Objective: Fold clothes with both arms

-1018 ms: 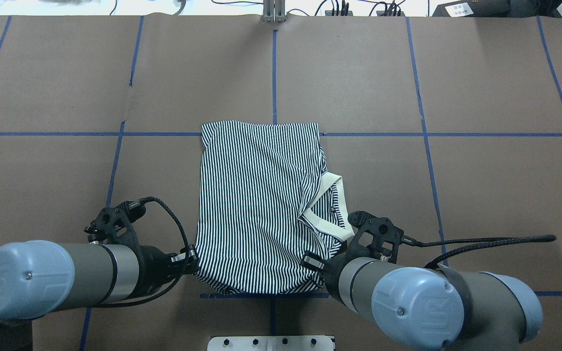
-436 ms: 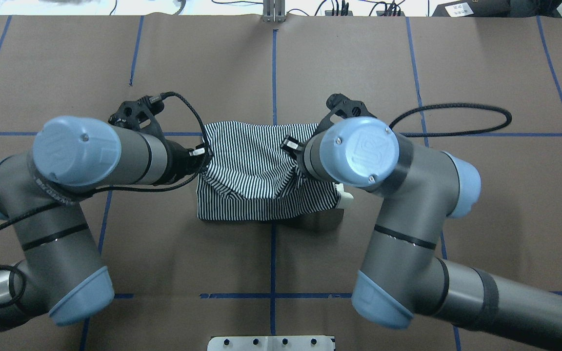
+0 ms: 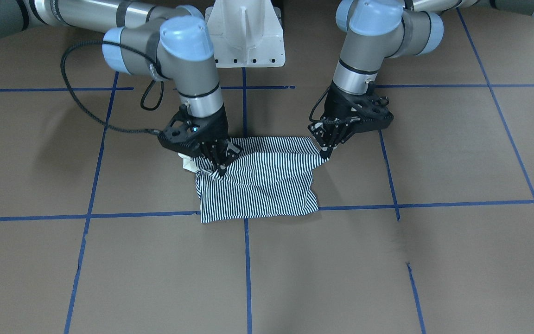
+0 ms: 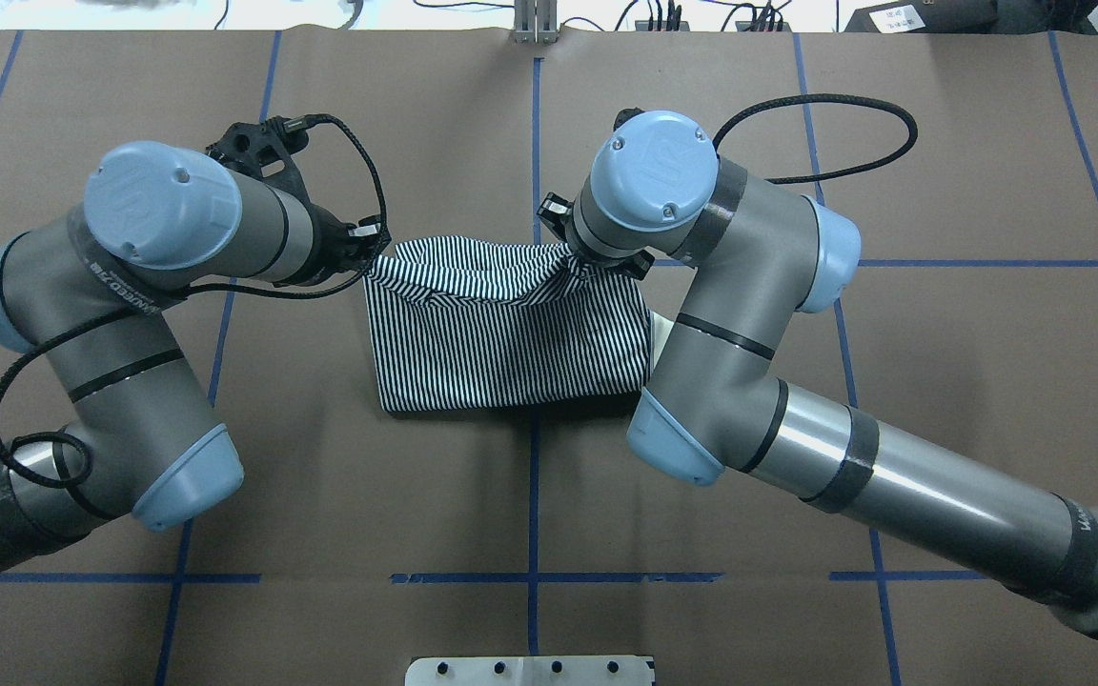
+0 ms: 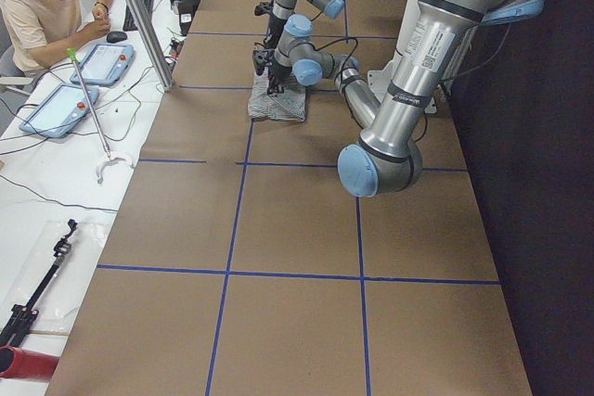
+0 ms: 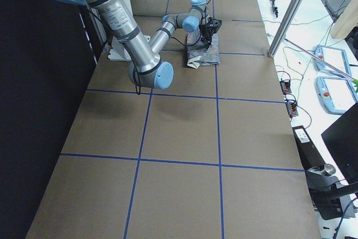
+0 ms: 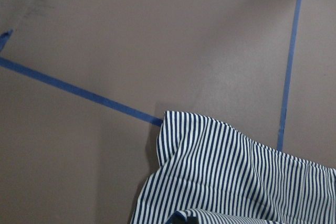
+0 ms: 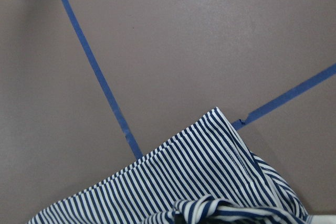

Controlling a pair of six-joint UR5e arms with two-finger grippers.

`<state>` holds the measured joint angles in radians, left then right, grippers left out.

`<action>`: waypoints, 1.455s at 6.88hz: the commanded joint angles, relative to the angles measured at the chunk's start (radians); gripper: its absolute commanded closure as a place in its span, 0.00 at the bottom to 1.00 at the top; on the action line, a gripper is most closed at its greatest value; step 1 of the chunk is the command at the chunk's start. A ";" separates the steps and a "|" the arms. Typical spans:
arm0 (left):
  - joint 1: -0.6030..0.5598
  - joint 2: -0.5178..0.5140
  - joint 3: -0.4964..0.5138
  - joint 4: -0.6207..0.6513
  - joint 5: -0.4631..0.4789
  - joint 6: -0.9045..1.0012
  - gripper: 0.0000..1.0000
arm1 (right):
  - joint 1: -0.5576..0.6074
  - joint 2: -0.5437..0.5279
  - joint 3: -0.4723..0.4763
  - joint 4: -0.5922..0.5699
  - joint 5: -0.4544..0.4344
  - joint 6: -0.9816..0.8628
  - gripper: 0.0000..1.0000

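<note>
In the overhead view, nearest you at the bottom centre is the white base plate [image 4: 530,670]. From the two lower corners the left arm [image 4: 120,381] and the right arm [image 4: 778,429] reach up the frame over the brown counter [image 4: 968,400] with its grid of blue tape lines [image 4: 533,495]. Just past their elbows, at the centre of the frame, you find the striped polo shirt [image 4: 511,353] folded double into a wide rectangle. Its near fold lies flat on the counter, and a sliver of cream collar [image 4: 660,331] peeks out at its right edge beside the right arm. Both pincers have the shirt by what was its near edge, now lifted over toward the far edge. In the front-facing view you can see the left pincer [image 3: 327,154], right of centre, closed on the shirt's corner. The right pincer [image 3: 220,168], left of centre, is pinched shut on a bunch of fabric that puckers around its fingertips; from overhead its own wrist hides it. Between the two grips the held edge dips in a shallow curve. Farther up the overhead frame a black cable [image 4: 825,105] loops from the right wrist over bare counter, and beyond the counter's far edge, along the top, lie loose wires [image 4: 663,14].
</note>
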<state>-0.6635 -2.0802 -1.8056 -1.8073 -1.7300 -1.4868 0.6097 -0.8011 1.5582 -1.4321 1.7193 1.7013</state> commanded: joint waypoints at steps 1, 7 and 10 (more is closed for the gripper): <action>-0.031 -0.120 0.226 -0.065 0.004 0.064 1.00 | 0.033 0.049 -0.126 0.045 0.046 -0.051 0.95; -0.171 -0.187 0.484 -0.302 -0.058 0.300 0.35 | 0.188 0.126 -0.396 0.260 0.197 -0.310 0.00; -0.290 -0.034 0.346 -0.340 -0.191 0.521 0.45 | 0.296 -0.004 -0.305 0.263 0.271 -0.490 0.00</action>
<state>-0.8842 -2.1916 -1.3998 -2.1259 -1.8468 -1.1207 0.8428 -0.7419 1.2199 -1.1703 1.9447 1.3352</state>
